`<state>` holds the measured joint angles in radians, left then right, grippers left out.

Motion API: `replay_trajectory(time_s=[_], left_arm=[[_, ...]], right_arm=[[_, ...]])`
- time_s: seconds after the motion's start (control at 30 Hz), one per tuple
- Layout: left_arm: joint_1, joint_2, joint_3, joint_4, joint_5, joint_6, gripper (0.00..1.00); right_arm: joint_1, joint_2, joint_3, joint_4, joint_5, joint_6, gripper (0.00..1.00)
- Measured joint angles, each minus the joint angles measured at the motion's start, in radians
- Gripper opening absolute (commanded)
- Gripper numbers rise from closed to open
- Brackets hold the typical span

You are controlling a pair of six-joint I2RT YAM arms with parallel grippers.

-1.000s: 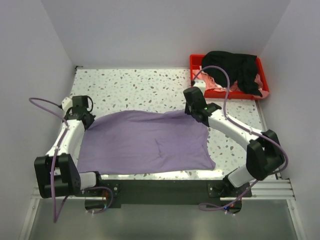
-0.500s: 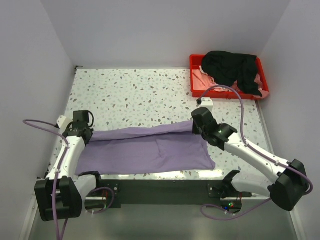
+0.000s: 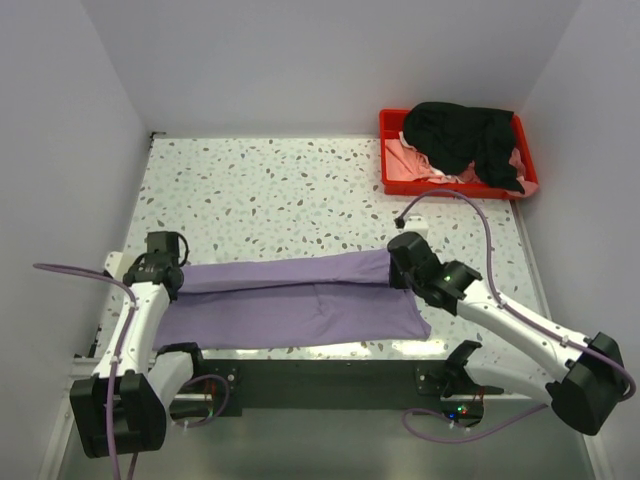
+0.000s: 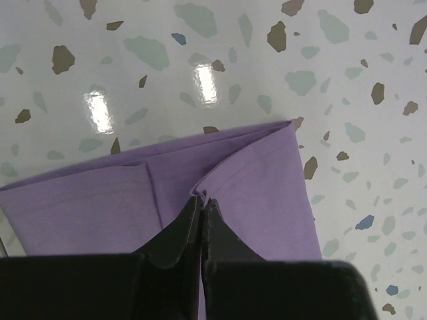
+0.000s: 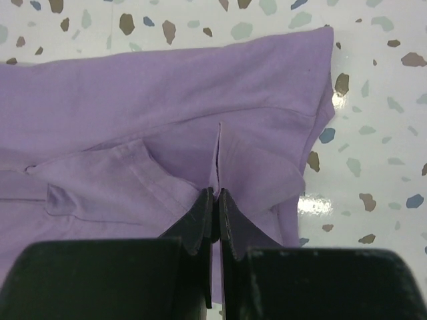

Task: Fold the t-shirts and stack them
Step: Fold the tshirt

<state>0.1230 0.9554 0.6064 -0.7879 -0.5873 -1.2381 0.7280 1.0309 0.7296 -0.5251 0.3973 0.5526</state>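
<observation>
Lavender t-shirt (image 3: 290, 300) lies as a long folded band across the lower middle of the counter (image 3: 280, 190). The left end effector (image 4: 200, 203) is clamped on its left end, and the right end effector (image 5: 215, 195) is pinched tight on a fold at its right end. Upper right, the black t-shirt (image 3: 460, 135) smothers the pink t-shirt (image 3: 412, 160) in the red tray (image 3: 455, 190); little pink shows.
</observation>
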Motion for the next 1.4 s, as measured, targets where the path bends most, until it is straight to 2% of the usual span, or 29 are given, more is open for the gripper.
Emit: replay_trajectory(time_s=[0.2, 0.37, 0.43, 0.47, 0.57, 0.6, 0.63, 0.67, 0.7, 0.73, 0.9, 1.03, 1.2, 1.3, 1.4], left_arm=[[0.0, 0.0, -0.001, -0.036, -0.011, -0.039, 0.01], [0.0, -0.019, -0.028, -0.044, -0.012, -0.058, 0.1], [0.0, -0.029, -0.036, -0.057, -0.014, -0.064, 0.25], [0.0, -0.034, -0.038, -0.065, -0.016, -0.071, 0.25], [0.0, -0.048, -0.039, -0.093, -0.033, -0.103, 0.26], [0.0, -0.053, -0.039, -0.103, -0.039, -0.11, 0.29], [0.0, -0.06, -0.039, -0.119, -0.046, -0.119, 0.51], [0.0, -0.07, -0.039, -0.136, -0.051, -0.128, 0.69], [0.0, -0.083, -0.038, -0.152, -0.056, -0.137, 0.84], [0.0, -0.098, -0.037, -0.165, -0.062, -0.151, 1.0], [0.0, -0.163, 0.009, -0.196, -0.065, -0.141, 1.0], [0.0, -0.167, 0.06, -0.134, 0.001, -0.029, 1.0], [0.0, -0.134, 0.058, 0.002, 0.163, 0.109, 1.0], [0.0, -0.115, -0.011, 0.111, 0.257, 0.172, 1.0], [0.0, -0.079, -0.077, 0.147, 0.296, 0.211, 1.0]], right_arm=[[0.015, -0.027, -0.018, -0.055, -0.034, 0.023, 0.0], [0.018, -0.077, -0.045, -0.082, -0.115, 0.032, 0.07], [0.018, -0.079, -0.072, -0.081, -0.158, 0.039, 0.14], [0.018, -0.079, -0.085, -0.081, -0.179, 0.042, 0.17], [0.018, -0.079, -0.132, -0.09, -0.251, 0.059, 0.41], [0.018, -0.082, -0.141, -0.096, -0.282, 0.063, 0.61], [0.018, -0.09, -0.148, -0.104, -0.311, 0.069, 0.74], [0.018, -0.1, -0.15, -0.115, -0.337, 0.068, 0.93], [0.018, -0.116, -0.15, -0.127, -0.365, 0.066, 0.99], [0.018, -0.137, -0.15, -0.139, -0.387, 0.062, 0.99], [0.02, -0.23, -0.132, -0.211, -0.426, 0.042, 0.99], [0.02, -0.224, -0.065, -0.239, -0.419, 0.011, 0.99], [0.02, -0.143, 0.025, -0.209, -0.402, -0.026, 0.99], [0.02, -0.051, 0.052, -0.158, -0.396, -0.042, 0.99], [0.02, 0.075, 0.074, -0.105, -0.41, -0.05, 0.99]])
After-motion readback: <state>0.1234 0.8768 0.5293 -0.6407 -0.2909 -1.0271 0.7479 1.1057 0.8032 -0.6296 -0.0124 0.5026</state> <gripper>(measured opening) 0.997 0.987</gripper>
